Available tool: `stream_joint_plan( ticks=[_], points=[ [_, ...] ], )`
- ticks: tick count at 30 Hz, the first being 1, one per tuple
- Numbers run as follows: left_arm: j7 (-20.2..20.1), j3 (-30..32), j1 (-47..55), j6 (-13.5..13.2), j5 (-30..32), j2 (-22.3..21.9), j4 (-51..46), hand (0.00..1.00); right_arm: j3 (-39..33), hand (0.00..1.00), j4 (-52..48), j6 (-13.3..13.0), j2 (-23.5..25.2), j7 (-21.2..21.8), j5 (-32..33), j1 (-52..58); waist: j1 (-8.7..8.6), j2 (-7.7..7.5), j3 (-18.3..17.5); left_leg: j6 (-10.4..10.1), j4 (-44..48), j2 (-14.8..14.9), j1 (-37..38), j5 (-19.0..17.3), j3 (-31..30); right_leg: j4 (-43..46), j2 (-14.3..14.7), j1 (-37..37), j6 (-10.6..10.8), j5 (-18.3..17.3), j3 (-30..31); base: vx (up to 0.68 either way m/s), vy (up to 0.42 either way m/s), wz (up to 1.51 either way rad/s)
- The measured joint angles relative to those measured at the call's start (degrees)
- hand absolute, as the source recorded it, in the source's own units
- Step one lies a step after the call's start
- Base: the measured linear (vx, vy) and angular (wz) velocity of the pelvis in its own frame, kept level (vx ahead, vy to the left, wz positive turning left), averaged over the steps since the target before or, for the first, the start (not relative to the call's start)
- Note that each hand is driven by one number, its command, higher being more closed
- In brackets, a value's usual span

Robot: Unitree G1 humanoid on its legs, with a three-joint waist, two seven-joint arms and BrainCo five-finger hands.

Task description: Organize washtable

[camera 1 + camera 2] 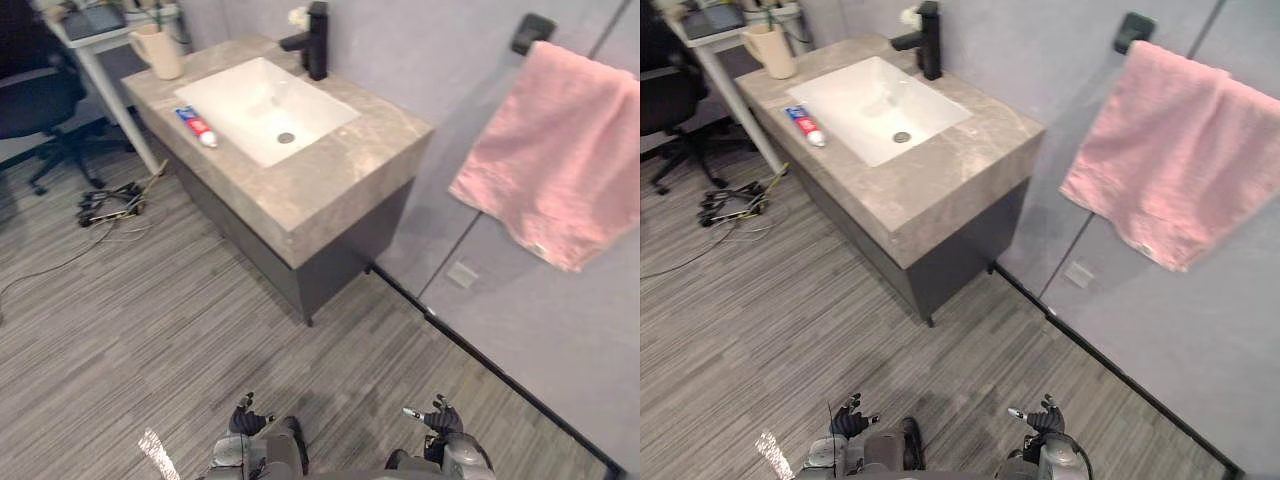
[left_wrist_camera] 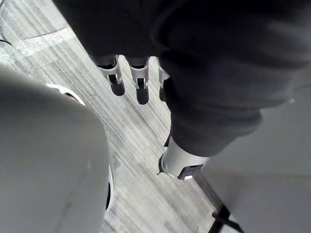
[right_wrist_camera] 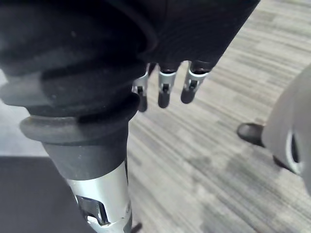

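Note:
The washtable (image 1: 345, 175) is a stone counter with a white sink (image 1: 262, 105) and a black faucet (image 1: 314, 40) at its back. A blue, red and white toothpaste tube (image 1: 197, 125) lies on the counter beside the sink's left edge. A beige cup (image 1: 160, 50) stands on the far left corner. A pink towel (image 1: 560, 150) hangs on the wall at the right. My left hand (image 1: 248, 418) and right hand (image 1: 438, 418) hang low over the floor, well short of the washtable. In the wrist views the left hand's fingers (image 2: 116, 80) and the right hand's fingers (image 3: 164, 92) are relaxed and hold nothing.
A black office chair (image 1: 35, 95) and a white desk (image 1: 100, 40) stand left of the washtable. A tangle of cables (image 1: 110, 200) lies on the wood-look floor. The grey wall runs along the right, with a black hook (image 1: 535, 30) above the towel.

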Motion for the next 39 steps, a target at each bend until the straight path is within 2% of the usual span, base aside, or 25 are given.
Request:
stream_joint_plan(
  ticks=[2,4,5,6,8,11,12,13,14,15,18,20,22,24,25,26,27,28,29,30,32,34,36,38,39],
  points=[
    [0.2,2.8,-0.1,0.0,-0.1,0.3,-0.7,0.00,0.0,0.00,-0.7,0.1,0.3,0.0,0.0,-0.8,0.52,-0.41,0.3,-0.6,1.9,0.9,-0.8,-3.0,8.4,0.0,-2.9,0.1,2.0,1.2,-2.1,0.04,0.234,0.54],
    [0.6,3.6,-0.2,0.2,0.0,0.7,-1.0,0.00,0.1,0.00,-1.8,0.2,1.7,-0.1,0.0,-0.7,0.28,-2.81,0.2,-2.8,2.9,2.5,0.9,-6.0,18.3,-2.2,-5.2,0.6,2.6,3.3,-3.5,0.10,0.221,0.62],
    [1.0,3.6,-0.2,0.3,0.0,1.0,-1.0,0.00,0.1,0.00,-2.2,0.2,2.0,0.0,0.0,-0.4,0.12,-2.43,0.3,-2.5,4.6,4.3,0.8,-6.2,20.9,-3.3,-5.0,1.6,2.9,4.4,-4.4,0.13,0.314,0.94],
    [1.2,3.4,-0.7,0.3,0.1,0.3,-1.1,0.00,0.1,0.00,-2.0,0.6,2.5,0.0,0.0,0.3,0.67,-1.43,0.8,2.0,7.8,4.6,-0.5,-6.9,19.6,-4.6,-4.8,4.0,4.3,5.5,-6.5,0.10,0.299,0.78],
    [1.1,2.3,-1.3,0.4,0.9,0.7,-1.3,0.00,0.1,0.00,-2.0,0.8,3.4,0.1,0.0,1.5,1.91,-1.60,0.7,3.8,10.3,2.7,-1.3,-9.3,17.6,-5.4,-6.3,6.5,6.0,7.0,-8.7,0.13,0.340,0.83],
    [1.0,-0.1,-1.5,0.3,1.3,0.9,-1.2,0.00,0.4,0.00,-1.5,0.9,3.4,0.2,0.0,1.5,1.87,-1.42,0.5,5.3,12.0,-0.8,-2.0,-12.3,14.3,-0.6,-9.9,7.6,6.8,8.9,-8.5,0.13,0.312,0.72],
    [1.0,-1.3,-1.5,0.3,1.3,0.9,-1.1,0.00,0.1,0.00,-1.5,1.0,3.2,0.2,-0.1,1.5,1.79,-1.19,0.4,5.9,11.3,-2.6,-1.9,-13.0,12.6,5.2,-11.9,5.5,4.3,10.0,-5.4,0.15,0.384,0.96],
    [0.9,-2.2,-1.6,0.3,1.3,0.8,-1.1,0.00,0.1,0.00,-1.6,1.2,3.2,0.3,-0.1,1.6,1.03,-0.84,0.4,6.2,10.1,-4.0,-1.8,-13.1,10.2,11.3,-11.0,2.3,-2.4,7.5,2.9,0.16,0.350,1.00],
    [0.8,-2.7,-1.8,0.3,1.2,0.8,-1.1,0.00,0.2,0.00,-1.7,1.2,3.3,0.3,0.0,1.8,0.47,-0.90,0.4,6.3,9.1,-5.0,-1.7,-13.0,8.6,13.9,-9.0,0.8,-2.1,5.1,8.1,0.16,0.218,1.19],
    [0.4,-2.8,-2.0,0.4,1.2,1.2,-1.1,0.00,0.1,0.00,-2.0,1.1,3.4,0.3,0.0,1.9,0.14,-1.11,0.5,6.8,7.0,-6.5,-0.4,-12.6,6.7,18.6,-4.7,-2.2,-0.4,-0.6,15.3,0.21,0.169,0.95],
    [-0.1,-2.6,-1.2,1.3,1.1,1.0,-0.6,0.00,0.1,0.00,-3.1,0.5,3.4,0.4,0.1,2.2,0.10,-0.97,0.9,6.9,1.5,-9.9,6.3,-13.2,4.5,27.9,5.0,-12.6,-1.7,-11.1,20.3,0.21,0.139,0.53],
    [-0.2,-2.2,-1.9,1.3,0.0,0.5,0.0,0.00,0.1,0.00,-5.8,0.2,3.4,0.4,1.3,2.6,-0.73,-1.13,1.2,7.2,-2.1,-12.1,10.9,-13.3,2.9,28.2,11.8,-21.4,-2.2,-11.9,20.4,0.25,0.079,0.57],
    [-0.2,-0.5,-2.5,1.3,0.0,-0.4,1.0,0.00,-0.7,0.00,-5.9,-0.6,3.4,0.4,2.3,2.9,-1.70,-2.24,1.9,7.1,-4.5,-14.8,14.9,-13.6,0.3,23.0,13.8,-24.0,-4.0,-10.3,19.0,0.29,0.068,1.08],
    [-0.2,0.6,-3.2,1.3,0.1,-2.1,1.2,0.00,-2.4,0.00,-5.7,-0.8,3.3,0.2,2.5,4.9,-1.63,-3.34,1.4,6.9,-6.2,-18.3,19.1,-15.3,-5.4,15.5,14.4,-26.1,-7.3,-6.9,19.2,0.51,0.078,1.58],
    [-0.3,1.7,-3.0,1.3,0.1,-3.0,1.3,0.00,-3.4,0.00,-5.7,-0.7,2.8,0.4,3.6,6.0,-2.20,-2.83,1.1,6.5,-6.5,-18.9,21.3,-16.6,-9.1,15.6,14.2,-26.0,-10.5,-3.8,18.8,0.64,0.030,1.66],
    [-0.2,3.5,-1.9,1.4,0.1,-3.5,1.5,0.00,-3.3,0.00,-5.7,-0.6,2.5,0.4,3.3,6.0,-3.45,-1.42,0.2,4.1,-5.5,-17.8,23.1,-17.9,-11.8,15.3,15.0,-24.2,-12.3,-0.2,16.8,0.69,0.022,1.60],
    [-0.2,3.8,-1.7,1.5,0.0,-3.7,1.7,0.00,-3.3,0.00,-5.5,-0.5,2.1,0.4,2.9,5.8,-3.83,-1.35,-0.2,3.5,-2.7,-17.5,22.7,-17.6,-12.9,15.3,15.1,-23.5,-12.4,1.3,16.1,0.74,0.020,0.97],
    [-0.1,5.5,-1.7,1.8,0.0,-3.5,1.6,0.00,-3.0,0.00,-5.4,-0.2,1.9,0.8,2.2,5.2,-3.08,0.03,-0.3,0.8,7.4,-15.3,18.6,-16.3,-12.4,15.6,15.3,-22.3,-13.2,-0.2,15.6,0.59,0.035,0.31],
    [-0.1,6.3,-1.7,1.9,-0.1,-3.6,1.5,0.00,-2.9,0.00,-5.7,-0.3,1.9,0.9,2.1,5.1,-2.78,-0.25,-0.5,-2.4,13.9,-14.1,15.8,-13.9,-11.8,14.4,15.8,-20.9,-13.0,-0.9,15.9,0.88,0.069,-0.24],
    [-0.1,8.0,-1.3,2.1,-0.2,-3.9,1.0,0.00,-2.0,0.00,-5.8,-0.1,1.1,1.3,2.0,4.9,-2.24,1.02,0.0,-4.4,26.7,-11.2,10.3,-5.3,-10.7,10.7,17.3,-17.1,-12.6,-1.3,17.9,0.84,0.118,-0.74],
    [0.0,9.0,-0.4,2.1,-1.1,-4.1,-0.6,0.00,-2.2,0.00,-5.1,0.6,0.6,1.3,2.2,4.5,-1.12,1.89,0.8,-2.4,36.9,-6.3,6.5,-6.5,-7.5,6.9,18.8,-10.9,-12.5,-1.5,21.2,0.72,0.144,-0.91],
    [0.0,9.6,0.2,1.9,-1.6,-3.8,-2.1,0.00,-2.1,0.00,-4.3,1.1,1.0,1.2,2.2,4.5,-0.97,1.28,1.0,0.4,36.2,-3.3,3.9,-8.2,-6.9,1.7,18.4,-3.2,-12.5,-1.5,24.9,0.55,0.190,-0.68],
    [-0.1,10.1,0.2,1.6,-2.3,-4.0,-3.7,0.00,-2.2,0.00,-4.3,1.1,2.1,1.2,2.2,3.9,-0.52,0.28,1.2,0.0,30.1,-1.6,0.4,-10.5,-6.8,-0.2,16.9,0.0,-12.5,-1.6,28.3,0.49,0.293,-0.89],
    [-0.1,10.3,-0.3,1.1,-2.3,-4.0,-4.0,0.00,-3.1,0.00,-4.3,1.1,3.4,1.2,2.2,2.8,1.03,-0.57,1.5,-1.4,15.3,-1.7,-2.6,-9.9,-9.2,-0.5,14.2,0.8,-11.1,-2.3,33.5,0.34,0.385,-1.31],
    [-0.1,10.3,-0.1,1.0,-2.3,-4.8,-3.7,0.00,-3.5,0.00,-4.3,0.9,3.4,1.1,2.2,2.5,2.04,0.64,1.0,-3.8,2.3,-1.5,-2.0,-6.2,-13.7,-0.4,13.6,0.1,-7.7,-3.6,37.3,0.36,0.528,-1.62]
  ],
)
